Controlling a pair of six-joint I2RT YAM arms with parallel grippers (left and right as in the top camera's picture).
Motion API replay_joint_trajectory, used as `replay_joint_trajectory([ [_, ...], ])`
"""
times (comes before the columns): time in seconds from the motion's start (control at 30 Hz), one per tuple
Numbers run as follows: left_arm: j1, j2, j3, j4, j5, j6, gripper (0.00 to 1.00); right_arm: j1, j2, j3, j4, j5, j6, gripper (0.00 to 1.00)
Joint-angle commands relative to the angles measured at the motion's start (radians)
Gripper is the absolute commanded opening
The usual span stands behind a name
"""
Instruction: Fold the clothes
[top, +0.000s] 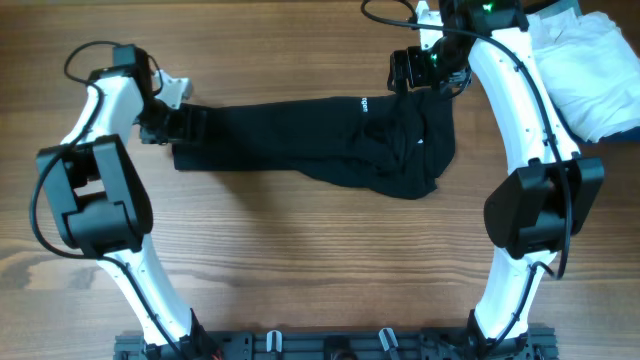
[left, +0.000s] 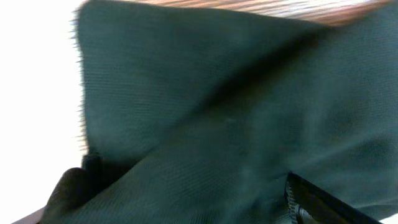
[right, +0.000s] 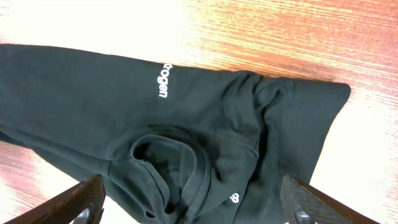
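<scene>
A black garment (top: 310, 140) with small white lettering lies stretched across the wooden table, bunched and wrinkled at its right end. My left gripper (top: 185, 125) is at the garment's left end. In the left wrist view the dark cloth (left: 217, 112) fills the frame and lies between the two spread fingers (left: 186, 205). My right gripper (top: 415, 72) is open and empty high above the garment's upper right end. In the right wrist view its fingers (right: 199, 205) hang over the crumpled folds (right: 186, 155).
A pile of white clothes (top: 590, 70) lies at the table's back right corner, beside the right arm. Bare wood (top: 300, 270) runs along the front of the table.
</scene>
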Motion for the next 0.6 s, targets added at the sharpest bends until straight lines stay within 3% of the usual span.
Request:
replay_joint_trajectory([
  [0.0, -0.069, 0.094, -0.124, 0.032, 0.114, 0.023, 0.66, 0.002, -0.009, 0.013, 0.013, 0.005, -0.013, 0.91],
  [0.03, -0.076, 0.094, -0.133, 0.034, 0.108, 0.023, 0.26, 0.002, -0.009, 0.013, 0.014, 0.006, -0.012, 0.91],
  [0.07, -0.077, 0.094, -0.138, 0.035, 0.100, 0.022, 0.10, 0.002, -0.009, 0.013, 0.014, 0.006, -0.012, 0.91],
  [0.1, -0.070, 0.094, -0.139, 0.037, 0.085, 0.015, 0.04, 0.002, -0.009, 0.013, 0.013, 0.006, -0.012, 0.91],
  [0.2, -0.005, 0.083, -0.128, 0.070, 0.016, -0.088, 0.04, 0.002, -0.009, 0.013, 0.008, 0.005, -0.009, 0.89],
  [0.3, 0.110, 0.043, -0.079, 0.068, 0.011, -0.146, 0.04, 0.002, -0.009, 0.013, 0.004, 0.005, 0.009, 0.79],
  [0.33, 0.149, 0.025, -0.055, 0.065, 0.014, -0.151, 0.04, 0.002, -0.009, 0.012, 0.004, -0.003, 0.017, 0.72],
  [0.43, 0.216, -0.030, 0.013, 0.049, 0.014, -0.142, 0.04, 0.002, -0.008, -0.028, 0.024, -0.076, 0.018, 0.22],
  [0.47, 0.226, -0.043, 0.027, 0.045, 0.011, -0.142, 0.04, 0.002, -0.008, -0.051, 0.036, -0.091, 0.019, 0.09],
  [0.5, 0.232, -0.055, 0.039, 0.041, 0.011, -0.139, 0.04, 0.002, -0.008, -0.074, 0.047, -0.101, 0.027, 0.04],
  [0.57, 0.234, -0.074, 0.053, 0.042, 0.004, -0.135, 0.04, 0.003, -0.008, -0.138, 0.102, -0.158, 0.043, 0.04],
])
